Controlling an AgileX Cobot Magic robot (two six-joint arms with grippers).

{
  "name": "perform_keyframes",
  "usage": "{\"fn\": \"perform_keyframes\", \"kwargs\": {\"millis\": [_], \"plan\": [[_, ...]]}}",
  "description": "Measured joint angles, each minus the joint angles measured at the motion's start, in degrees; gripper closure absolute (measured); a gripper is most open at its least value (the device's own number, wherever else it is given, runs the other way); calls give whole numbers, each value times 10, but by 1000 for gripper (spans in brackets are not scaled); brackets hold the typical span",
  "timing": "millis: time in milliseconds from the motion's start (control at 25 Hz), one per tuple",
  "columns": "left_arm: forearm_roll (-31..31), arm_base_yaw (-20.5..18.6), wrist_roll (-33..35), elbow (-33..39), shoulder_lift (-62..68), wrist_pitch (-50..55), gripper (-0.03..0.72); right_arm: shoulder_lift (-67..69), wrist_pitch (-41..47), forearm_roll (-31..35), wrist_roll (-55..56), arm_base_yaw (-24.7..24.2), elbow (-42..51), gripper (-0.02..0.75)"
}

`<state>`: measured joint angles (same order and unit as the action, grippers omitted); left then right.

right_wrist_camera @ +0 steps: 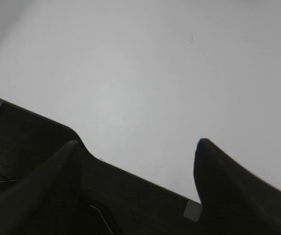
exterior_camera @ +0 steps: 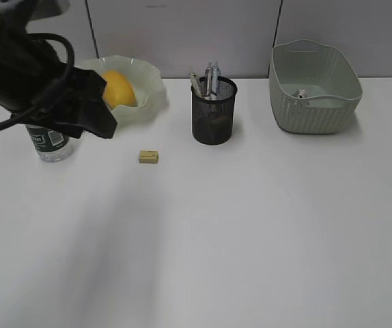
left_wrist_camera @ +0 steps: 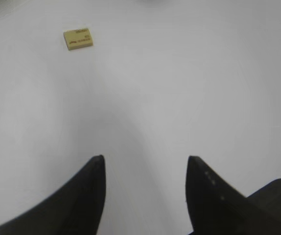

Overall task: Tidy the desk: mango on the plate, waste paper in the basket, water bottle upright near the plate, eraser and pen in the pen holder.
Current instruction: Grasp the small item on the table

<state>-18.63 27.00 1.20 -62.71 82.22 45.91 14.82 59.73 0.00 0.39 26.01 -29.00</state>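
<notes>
The left arm [exterior_camera: 39,82] hides most of the water bottle [exterior_camera: 49,145], seemingly upright.

Yellow mango [exterior_camera: 119,89] is sitting in the wavy green plate [exterior_camera: 151,96] at upper left. Bottle [exterior_camera: 49,142] is standing upright left of it. Small tan eraser [exterior_camera: 148,156] is lying flat on the white worktop [exterior_camera: 250,225], centre-left. Pens [exterior_camera: 210,80] are sticking up from the black mesh holder [exterior_camera: 214,116]; crumpled paper [exterior_camera: 300,93] is lying in the basket [exterior_camera: 315,109], upper right.

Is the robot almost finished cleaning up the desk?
Nearly. The mango is on the plate, the paper is in the basket, the bottle stands by the plate, and pens are in the holder. Nothing is in hand; the left gripper is open. Only the eraser is left.
</notes>
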Motion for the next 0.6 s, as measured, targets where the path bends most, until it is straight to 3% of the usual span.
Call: {"fn": "perform_keyframes", "kwargs": {"millis": [240, 600], "plan": [[82, 31, -80, -94, 99, 38, 284, 0, 0, 0, 0, 0, 0, 177], [133, 39, -138, -266, 269, 139, 284, 0, 0, 0, 0, 0, 0, 177]]}}
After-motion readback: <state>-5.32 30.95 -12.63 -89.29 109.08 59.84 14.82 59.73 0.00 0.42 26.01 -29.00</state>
